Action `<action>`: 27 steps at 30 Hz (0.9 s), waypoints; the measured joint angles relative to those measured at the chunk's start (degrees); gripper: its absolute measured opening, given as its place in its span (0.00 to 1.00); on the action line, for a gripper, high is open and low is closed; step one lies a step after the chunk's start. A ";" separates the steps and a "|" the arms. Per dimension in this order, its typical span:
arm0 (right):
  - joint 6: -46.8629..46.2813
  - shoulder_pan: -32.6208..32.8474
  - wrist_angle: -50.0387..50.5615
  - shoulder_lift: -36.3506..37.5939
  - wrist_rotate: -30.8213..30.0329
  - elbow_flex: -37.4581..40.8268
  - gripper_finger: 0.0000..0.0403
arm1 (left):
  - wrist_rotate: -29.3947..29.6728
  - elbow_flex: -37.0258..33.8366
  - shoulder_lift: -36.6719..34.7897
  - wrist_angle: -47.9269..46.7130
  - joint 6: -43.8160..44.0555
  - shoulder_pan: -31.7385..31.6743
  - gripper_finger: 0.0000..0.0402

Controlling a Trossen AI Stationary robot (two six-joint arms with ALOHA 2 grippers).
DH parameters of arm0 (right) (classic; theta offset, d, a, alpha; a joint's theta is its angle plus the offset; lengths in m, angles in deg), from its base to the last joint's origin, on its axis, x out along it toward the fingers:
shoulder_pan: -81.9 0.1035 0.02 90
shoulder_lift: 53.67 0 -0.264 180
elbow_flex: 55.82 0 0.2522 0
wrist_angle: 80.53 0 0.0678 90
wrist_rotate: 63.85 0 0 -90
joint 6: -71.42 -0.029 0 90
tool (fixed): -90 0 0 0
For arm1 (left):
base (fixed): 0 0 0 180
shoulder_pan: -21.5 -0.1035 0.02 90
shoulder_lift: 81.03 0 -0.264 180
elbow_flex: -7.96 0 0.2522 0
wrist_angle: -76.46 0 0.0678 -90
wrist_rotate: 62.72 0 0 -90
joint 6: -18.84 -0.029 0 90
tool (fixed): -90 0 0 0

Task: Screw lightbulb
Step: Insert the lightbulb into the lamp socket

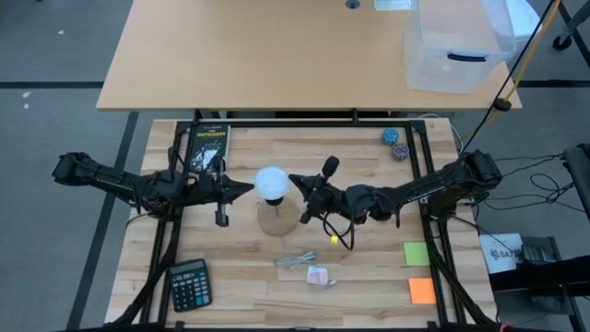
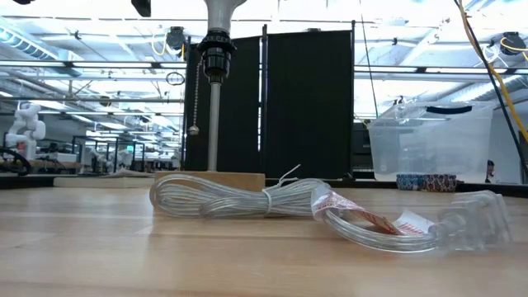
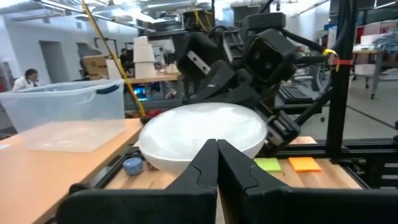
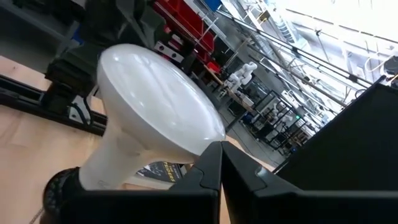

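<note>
While level, both arms' closed fingers (image 1: 247, 188) (image 1: 295, 180) flanking lightbulb (image 1: 271, 183).

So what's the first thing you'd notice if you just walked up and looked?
The big white lightbulb in the middle of the table, sitting in the socket of a wooden stand. The shut left pincer and shut right pincer point at it from either side. Nearer the front edge lies a coil of clear cord, with a black calculator at the left corner.
</note>
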 joint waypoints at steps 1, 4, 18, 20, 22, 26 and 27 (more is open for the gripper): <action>-0.11 0.12 0.12 0.01 -0.01 0.00 0.00 | 0.44 0.00 0.00 -0.02 0.01 0.00 0.00; -0.09 0.63 0.21 0.07 0.26 0.00 0.00 | 3.38 0.00 0.00 -0.23 0.01 -0.03 0.00; -1.89 3.31 5.60 -0.31 6.64 0.09 0.00 | 10.83 -0.09 0.21 -1.93 2.34 -1.40 0.00; -2.69 3.22 6.84 -0.31 6.23 0.09 0.00 | 10.07 -0.11 -0.18 -1.50 1.54 -1.30 0.00; -3.50 3.13 7.79 -0.27 5.95 0.09 0.00 | 8.17 -0.11 -1.46 -0.28 0.63 -1.07 0.00; -4.36 2.50 8.41 -0.26 3.03 0.09 0.00 | 4.18 -0.11 -4.89 0.87 -1.65 0.47 0.00; -4.36 2.09 8.29 -0.24 1.80 0.09 0.00 | 2.32 -0.11 -5.74 0.98 -1.99 0.90 0.00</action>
